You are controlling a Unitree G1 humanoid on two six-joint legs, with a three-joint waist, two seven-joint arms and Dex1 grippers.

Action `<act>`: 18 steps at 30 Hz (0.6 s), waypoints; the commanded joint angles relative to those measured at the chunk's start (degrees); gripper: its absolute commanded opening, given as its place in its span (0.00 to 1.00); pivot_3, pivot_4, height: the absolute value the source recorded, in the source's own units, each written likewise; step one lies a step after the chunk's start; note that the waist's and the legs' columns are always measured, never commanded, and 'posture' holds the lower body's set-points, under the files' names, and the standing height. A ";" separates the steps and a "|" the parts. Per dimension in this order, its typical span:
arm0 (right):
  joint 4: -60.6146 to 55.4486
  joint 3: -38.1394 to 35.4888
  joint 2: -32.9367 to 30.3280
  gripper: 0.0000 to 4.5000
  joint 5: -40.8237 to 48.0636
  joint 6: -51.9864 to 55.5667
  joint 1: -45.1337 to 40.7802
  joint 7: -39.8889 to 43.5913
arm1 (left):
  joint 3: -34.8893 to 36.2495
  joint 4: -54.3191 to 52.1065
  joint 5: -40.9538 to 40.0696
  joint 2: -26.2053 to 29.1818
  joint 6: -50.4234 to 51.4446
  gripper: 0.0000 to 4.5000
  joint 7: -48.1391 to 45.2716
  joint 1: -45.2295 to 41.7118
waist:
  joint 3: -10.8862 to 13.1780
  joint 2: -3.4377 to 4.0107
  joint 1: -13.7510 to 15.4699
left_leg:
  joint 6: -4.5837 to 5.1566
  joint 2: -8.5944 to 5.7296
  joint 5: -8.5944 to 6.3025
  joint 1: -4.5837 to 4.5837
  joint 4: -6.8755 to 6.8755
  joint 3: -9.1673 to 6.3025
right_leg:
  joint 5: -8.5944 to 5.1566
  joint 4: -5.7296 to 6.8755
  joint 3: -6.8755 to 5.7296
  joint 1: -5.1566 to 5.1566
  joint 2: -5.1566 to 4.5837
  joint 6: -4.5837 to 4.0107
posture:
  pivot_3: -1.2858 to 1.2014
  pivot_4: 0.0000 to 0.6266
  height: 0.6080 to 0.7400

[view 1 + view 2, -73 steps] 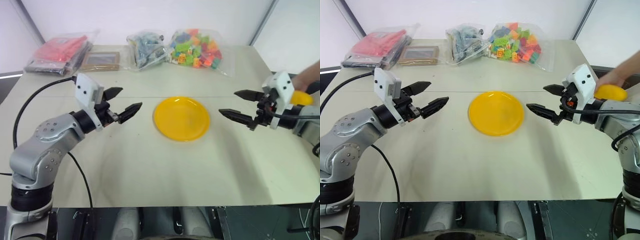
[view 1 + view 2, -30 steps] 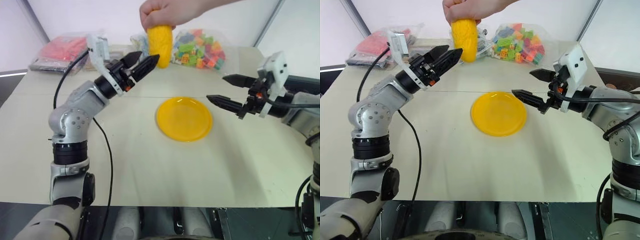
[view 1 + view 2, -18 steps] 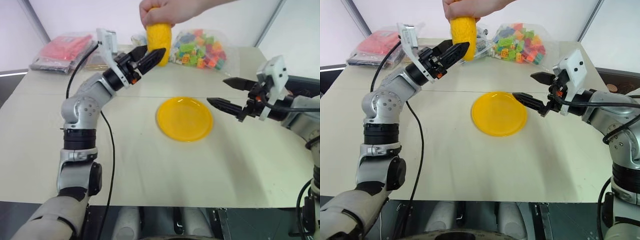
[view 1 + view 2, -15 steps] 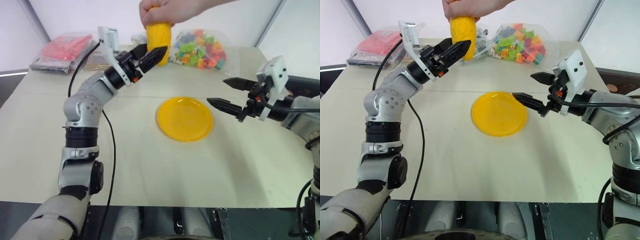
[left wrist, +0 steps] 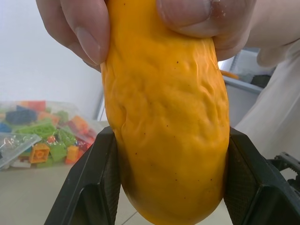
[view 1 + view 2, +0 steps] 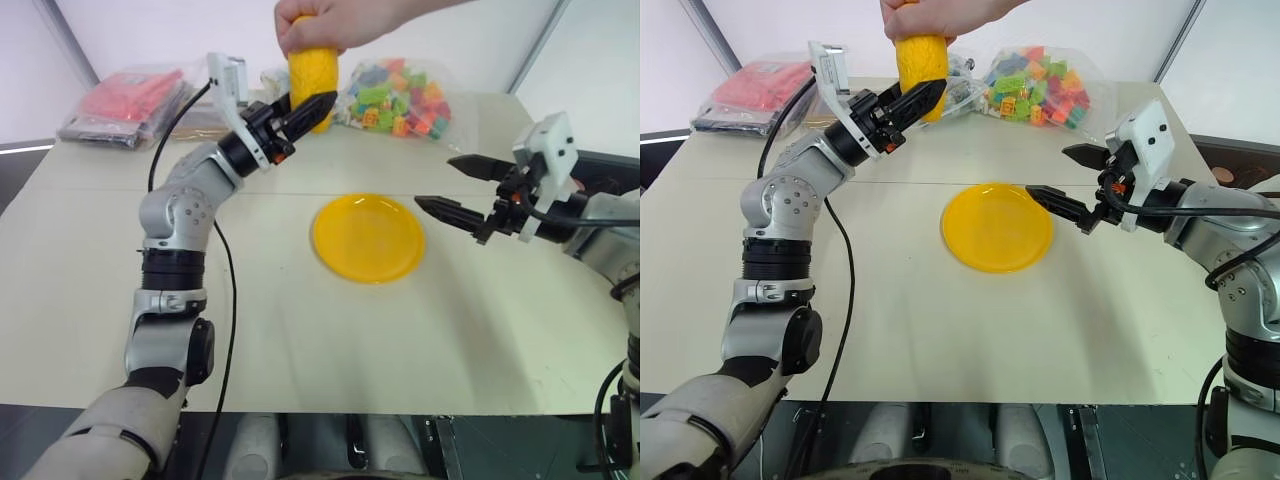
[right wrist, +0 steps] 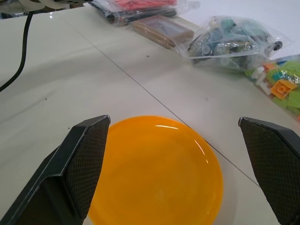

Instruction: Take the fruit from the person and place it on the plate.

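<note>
- Since a second ago the left claw [image 6: 303,108] has gone from open beside the fruit [image 6: 311,75] to closed on its lower half; the left arm was already reaching up toward it.
- Seen from the left wrist, both black fingers [image 5: 93,183] press against the fruit's sides.
- At the upper middle of the left eye view the fruit hangs upright, its top gripped by the person's hand [image 6: 325,22], so hand and claw both hold it.
- Reaching from the left, the left arm slants up and toward the frame's middle.
- At the right, the right claw [image 6: 457,187] stays where it was, spread wide and empty, tips just beside the plate [image 6: 368,238].
- That plate lies bare at the centre of the worktop [image 6: 300,340], below the fruit.
</note>
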 commanded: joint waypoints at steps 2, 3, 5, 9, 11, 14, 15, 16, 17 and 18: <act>-1.39 -1.22 -0.44 1.00 -0.36 -1.24 -0.39 -0.60 | -3.34 -0.92 3.60 0.45 0.44 0.50 -0.03 0.33 | 0.00 0.00 0.00 | 0.00 0.00 0.00 0.00 0.00 0.00 | 0.00 0.00 0.00 0.00 0.00 0.00 | 0.52 0.24 0.93; -1.54 -1.15 -0.49 1.00 -0.48 -1.26 -0.11 -0.64 | -4.36 -0.64 4.79 0.41 0.32 0.50 0.07 0.62 | 0.00 0.00 0.07 | 0.00 0.00 0.00 0.00 0.00 0.00 | 0.00 0.00 0.00 0.00 0.00 0.00 | 0.52 0.24 0.93; -2.22 -1.37 -1.40 1.00 -1.40 -1.31 1.78 -0.62 | -7.95 -0.14 6.71 -0.65 1.39 0.50 -0.89 1.81 | 0.00 0.00 0.20 | 0.00 -0.01 0.00 -0.01 0.00 0.00 | 0.00 0.00 0.00 0.00 -0.01 0.00 | 0.52 0.24 0.93; -4.32 -2.61 -3.73 1.00 -3.19 -1.85 7.48 0.16 | -12.56 1.80 9.16 -2.36 2.73 0.50 -3.24 2.53 | 0.00 -0.01 0.24 | 0.00 -0.07 0.00 -0.03 0.02 0.01 | 0.00 -0.07 -0.01 0.04 -0.06 0.01 | 0.52 0.24 0.93; -5.69 -4.31 -4.33 1.00 -3.17 -1.71 10.74 0.30 | -14.22 4.35 10.70 -3.25 2.46 0.50 -4.37 2.08 | 0.00 0.00 0.10 | 0.00 -0.07 0.00 -0.05 0.02 0.01 | 0.00 -0.07 -0.01 0.02 -0.05 0.01 | 0.52 0.24 0.93; -9.41 -7.94 -4.72 1.00 -2.37 -0.70 16.60 -0.04 | -16.98 11.27 14.23 -5.02 1.61 0.50 -5.76 0.38 | 0.00 0.01 0.06 | 0.01 -0.05 0.00 -0.02 -0.02 -0.05 | -0.01 -0.04 -0.02 0.01 0.01 0.01 | 0.52 0.24 0.93; -10.81 -9.23 -4.28 1.00 -1.40 0.13 18.03 -0.59 | -17.57 14.20 15.47 -5.73 0.91 0.50 -6.03 -0.52 | -0.01 0.01 0.06 | 0.01 -0.03 0.00 -0.01 -0.02 -0.06 | -0.01 -0.04 -0.02 0.01 0.04 0.01 | 0.52 0.24 0.93; -12.00 -10.18 -3.92 1.00 -0.61 0.79 19.07 -1.10 | -17.88 16.17 16.33 -6.16 0.37 0.50 -6.39 -1.12 | -0.01 0.01 0.04 | 0.01 -0.03 0.00 0.00 -0.02 -0.06 | -0.01 -0.03 -0.02 0.00 0.04 0.01 | 0.52 0.24 0.93; -13.25 -10.87 -3.37 1.00 -0.28 1.11 20.10 -1.96 | -18.04 19.23 17.39 -6.92 -0.38 0.50 -6.38 -2.10 | -0.01 0.01 -0.12 | 0.01 -0.03 -0.01 0.00 -0.02 -0.07 | -0.01 -0.03 -0.02 0.01 0.05 0.01 | 0.52 0.24 0.93; -14.33 -11.33 -2.73 1.00 0.09 1.40 20.86 -2.88 | -18.24 22.01 18.46 -7.60 -1.07 0.50 -6.28 -3.01 | -0.01 0.01 -0.08 | 0.01 -0.03 -0.01 0.01 -0.02 -0.07 | -0.01 -0.03 -0.01 0.01 0.05 0.01 | 0.52 0.24 0.93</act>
